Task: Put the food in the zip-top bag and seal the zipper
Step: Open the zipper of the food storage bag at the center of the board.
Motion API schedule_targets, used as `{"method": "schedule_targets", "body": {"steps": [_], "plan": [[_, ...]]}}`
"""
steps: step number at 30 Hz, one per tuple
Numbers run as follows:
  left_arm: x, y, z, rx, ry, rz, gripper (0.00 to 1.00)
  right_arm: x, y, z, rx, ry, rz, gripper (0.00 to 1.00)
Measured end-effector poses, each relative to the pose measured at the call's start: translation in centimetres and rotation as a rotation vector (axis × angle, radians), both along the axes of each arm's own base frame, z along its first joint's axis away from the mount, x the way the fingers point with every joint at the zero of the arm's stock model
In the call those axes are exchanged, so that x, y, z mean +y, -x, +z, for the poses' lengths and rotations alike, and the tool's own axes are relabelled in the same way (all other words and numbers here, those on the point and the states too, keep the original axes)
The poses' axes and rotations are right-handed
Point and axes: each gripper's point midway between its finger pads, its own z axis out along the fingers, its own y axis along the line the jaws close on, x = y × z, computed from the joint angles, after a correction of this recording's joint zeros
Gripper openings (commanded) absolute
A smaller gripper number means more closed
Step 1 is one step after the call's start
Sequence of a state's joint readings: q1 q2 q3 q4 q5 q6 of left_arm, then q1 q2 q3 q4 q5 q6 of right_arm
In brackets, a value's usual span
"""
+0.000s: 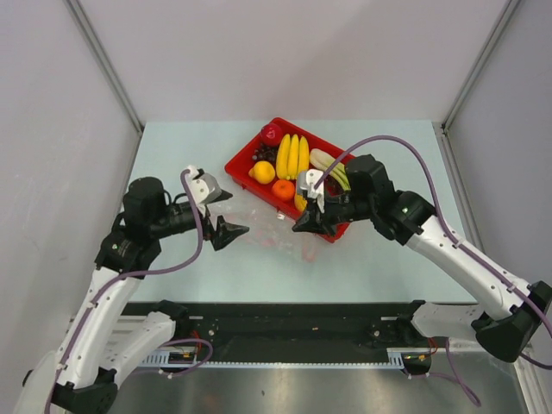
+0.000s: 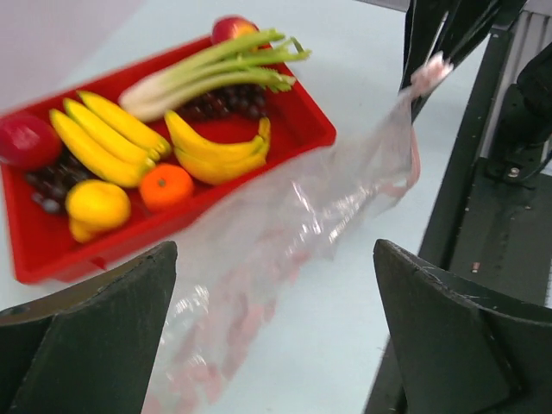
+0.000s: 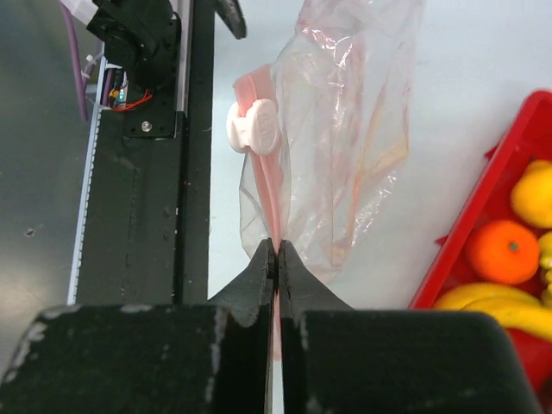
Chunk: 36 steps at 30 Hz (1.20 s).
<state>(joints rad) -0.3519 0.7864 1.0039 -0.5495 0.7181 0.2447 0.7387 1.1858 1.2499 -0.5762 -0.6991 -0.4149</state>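
Right fingers (image 3: 250, 297) pinch zipper (image 3: 264, 185); tray (image 2: 304, 129): two apples (image 2: 26, 138), one orange (image 2: 166, 186).

The left arm rises from its base at the near-left corner of the tabletop, bends at the elbow and reaches toward the tabletop's middle. The left pincer (image 1: 235, 214) points toward the right edge, its 2 fingers (image 2: 95, 336) spread wide with nothing between them. The right arm climbs from the near-right corner and stretches 1 long link toward the tabletop's centre, where the wrist bends toward the left edge. The right pincer (image 1: 304, 226) hangs high over the middle, well apart from the left pincer. Its 2 fingers (image 3: 259, 285) are pressed flat together, pinching the zipper (image 3: 266, 177) between their tips.
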Motion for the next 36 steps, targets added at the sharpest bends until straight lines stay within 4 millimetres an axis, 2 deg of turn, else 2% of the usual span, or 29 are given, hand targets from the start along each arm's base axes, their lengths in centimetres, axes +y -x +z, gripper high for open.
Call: {"method": "schedule_targets", "body": {"steps": [2,4,7,10,13,15,18,19,20,22,23,24,26,27,29,31,33,36], "plan": [[-0.3,0.0,1.3,-0.06,-0.012,-0.023,0.99,0.7,0.5,0.4,-0.041,0.004,0.036,0.0],[-1.0,0.4,1.7,-0.102,-0.034,-0.061,0.99,1.3,0.8,0.5,-0.071,0.014,0.062,0.0],[-2.3,1.1,1.1,-0.132,-0.078,-0.133,0.95,2.1,1.2,0.1,-0.098,0.04,0.098,0.0],[-3.2,1.3,0.0,-0.138,-0.123,-0.181,0.81,2.4,1.1,-0.7,-0.112,0.079,0.115,0.0],[-3.7,1.2,-1.0,-0.139,-0.164,-0.204,0.55,2.6,0.8,-1.3,-0.118,0.11,0.116,0.0],[-4.0,1.5,-1.4,-0.148,-0.182,-0.227,0.45,2.7,0.6,-1.6,-0.121,0.124,0.112,0.0],[-4.5,2.0,-1.7,-0.155,-0.197,-0.256,0.2,2.8,0.4,-1.8,-0.127,0.136,0.109,0.0],[-4.6,2.1,-1.8,-0.155,-0.2,-0.259,0.0,2.8,0.3,-1.8,-0.129,0.137,0.106,0.0],[-4.6,2.1,-1.8,-0.156,-0.201,-0.258,0.0,2.7,0.2,-1.8,-0.13,0.139,0.103,0.01],[-4.7,2.1,-1.7,-0.151,-0.198,-0.251,0.0,2.7,0.0,-1.8,-0.134,0.141,0.093,0.21],[-4.7,1.9,-1.7,-0.156,-0.197,-0.245,0.0,2.7,-0.1,-1.8,-0.129,0.143,0.082,0.32],[-4.6,1.8,-1.7,-0.158,-0.195,-0.234,0.0,2.7,-0.3,-1.8,-0.127,0.143,0.065,0.5],[-4.4,1.6,-2.0,-0.157,-0.195,-0.21,0.0,2.5,-0.8,-1.7,-0.11,0.143,0.026,0.69],[-4.2,1.4,-2.1,-0.153,-0.193,-0.195,0.0,2.2,-1.4,-1.7,-0.1,0.144,-0.004,0.83],[-3.7,1.0,-2.4,-0.151,-0.186,-0.16,0.0,1.0,-3.0,-1.4,-0.07,0.138,-0.085,0.9],[-3.1,0.4,-2.6,-0.151,-0.173,-0.119,0.0,-1.2,-5.3,-0.7,-0.044,0.12,-0.197,0.91],[-2.7,0.1,-2.7,-0.151,-0.156,-0.086,0.0,-4.1,-7.7,0.3,-0.019,0.092,-0.316,0.88],[-2.1,0.2,-2.5,-0.149,-0.109,-0.061,0.0,-7.3,-9.6,1.4,0.004,0.052,-0.441,0.84]]}}
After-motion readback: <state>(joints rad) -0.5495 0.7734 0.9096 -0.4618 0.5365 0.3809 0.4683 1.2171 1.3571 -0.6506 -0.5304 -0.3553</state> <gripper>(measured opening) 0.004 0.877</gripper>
